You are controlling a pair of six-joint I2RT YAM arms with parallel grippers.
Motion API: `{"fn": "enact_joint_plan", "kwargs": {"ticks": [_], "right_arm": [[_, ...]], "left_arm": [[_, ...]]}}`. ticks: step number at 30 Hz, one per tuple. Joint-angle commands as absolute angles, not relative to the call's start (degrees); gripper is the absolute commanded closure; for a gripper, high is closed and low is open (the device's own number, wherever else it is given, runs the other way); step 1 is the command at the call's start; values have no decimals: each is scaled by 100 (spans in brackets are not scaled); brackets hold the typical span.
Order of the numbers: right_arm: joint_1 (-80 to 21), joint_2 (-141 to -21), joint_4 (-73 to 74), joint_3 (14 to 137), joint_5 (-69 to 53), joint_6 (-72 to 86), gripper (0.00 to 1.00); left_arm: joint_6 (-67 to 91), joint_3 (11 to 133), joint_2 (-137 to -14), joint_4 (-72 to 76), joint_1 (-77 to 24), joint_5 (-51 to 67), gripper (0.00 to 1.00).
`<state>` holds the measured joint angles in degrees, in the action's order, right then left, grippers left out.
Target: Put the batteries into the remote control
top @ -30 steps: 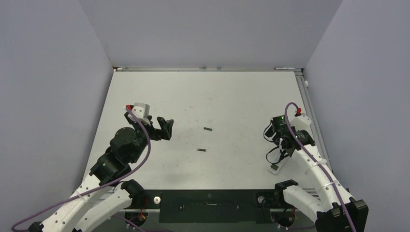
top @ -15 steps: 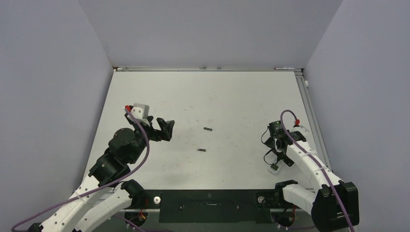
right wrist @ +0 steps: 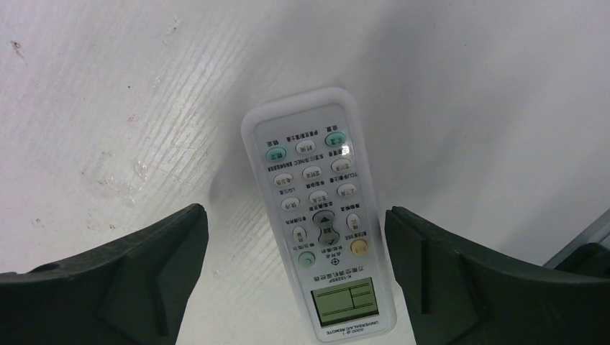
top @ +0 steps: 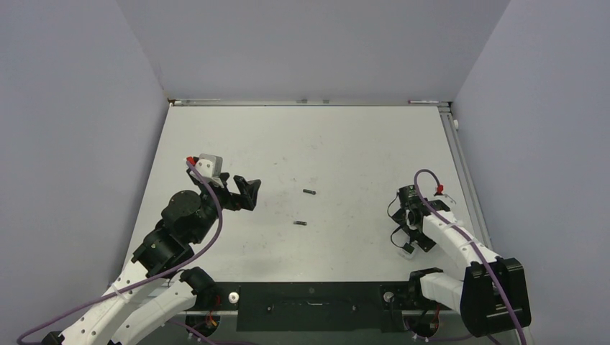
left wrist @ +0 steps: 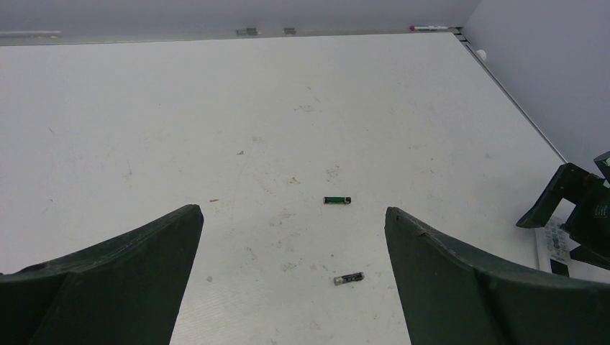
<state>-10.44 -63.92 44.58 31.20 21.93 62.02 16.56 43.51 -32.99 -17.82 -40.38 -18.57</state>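
Observation:
The white remote control point(right wrist: 320, 208) lies face up on the table, buttons showing and its small screen at the near end. My right gripper point(right wrist: 295, 210) hangs open right over it, one finger on each side, not touching. In the top view the remote control point(top: 408, 249) peeks out under the right gripper point(top: 411, 239). Two batteries point(top: 309, 192) point(top: 301, 223) lie loose mid-table. My left gripper point(top: 250, 192) stands open to their left, with nothing in it. The left wrist view shows a green battery point(left wrist: 337, 200) and a dark one point(left wrist: 349, 278) ahead of the left gripper point(left wrist: 291, 212).
The table's right edge rail point(top: 460, 165) runs close to the right arm. A black base plate point(top: 309, 305) spans the near edge between the arm bases. A marker point(left wrist: 429, 28) lies by the far wall.
The right arm has drawn back toward the near edge and come down over the remote, jaws still wide. The left arm and both batteries have not moved.

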Motion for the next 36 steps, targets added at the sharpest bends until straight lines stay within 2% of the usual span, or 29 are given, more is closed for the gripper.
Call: {"fn": "enact_joint_plan", "kwargs": {"ticks": [1, 14, 19, 23, 24, 36], "right_arm": [[-964, -6433, 4145, 3046, 2184, 6206, 9], [-914, -6298, 3855, 2751, 1943, 6177, 35], [-914, -6117, 3895, 2792, 1890, 6139, 59], [-914, -5954, 3921, 2810, 1750, 6098, 88], [-914, -5920, 3912, 2819, 1695, 6092, 91], [-927, -5208, 3973, 3123, 1217, 5904, 92]], "left_arm": [[1723, 4541, -3300, -1666, -4009, -1758, 4], [1731, 4520, -3395, -1670, -4012, -1766, 4], [1731, 4523, -3431, -1677, -4017, -1784, 4], [1739, 4515, -3470, -1686, -4017, -1784, 4], [1740, 4522, -3478, -1693, -4017, -1784, 4], [2257, 4552, -3654, -1931, -4017, -1058, 4]]}}
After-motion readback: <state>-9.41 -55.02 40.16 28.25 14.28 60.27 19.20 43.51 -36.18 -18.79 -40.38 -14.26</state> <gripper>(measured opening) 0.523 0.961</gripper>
